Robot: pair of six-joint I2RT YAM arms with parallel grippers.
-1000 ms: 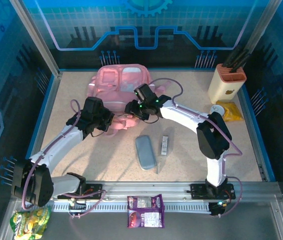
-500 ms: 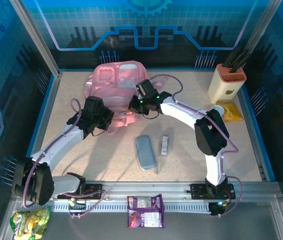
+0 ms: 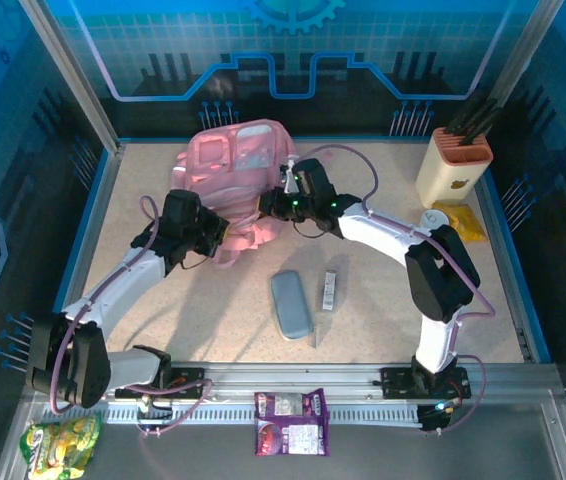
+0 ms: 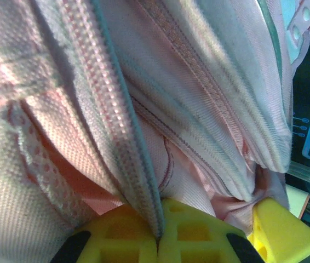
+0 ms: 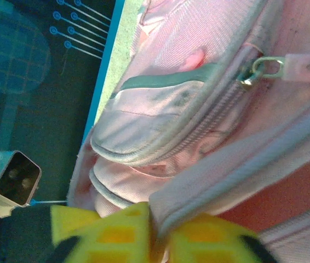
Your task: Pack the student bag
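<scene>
The student bag (image 3: 231, 160), a big pink backpack with zip pockets, lies at the back left of the table. My left gripper (image 3: 223, 234) is at its near edge, shut on a zip-lined edge of the bag (image 4: 116, 120), which runs down between the yellow fingers (image 4: 116, 241). My right gripper (image 3: 267, 207) is at the bag's near right side. Its yellow fingers (image 5: 116, 235) pinch a pale padded edge of the bag (image 5: 237, 164). A zip pull (image 5: 264, 66) hangs on a front pocket above.
On the table's middle lie a grey pencil case (image 3: 291, 304) and a small wrapped bar (image 3: 330, 290). A tan holder (image 3: 453, 165) and a yellow packet (image 3: 461, 222) stand at the back right. A purple packet (image 3: 291, 422) and a green packet (image 3: 60, 443) lie by the near rail.
My right wrist has moved up and towards the back, and the bag's top has risen and bunched towards the back wall. The left gripper has kept its grip and barely moved.
</scene>
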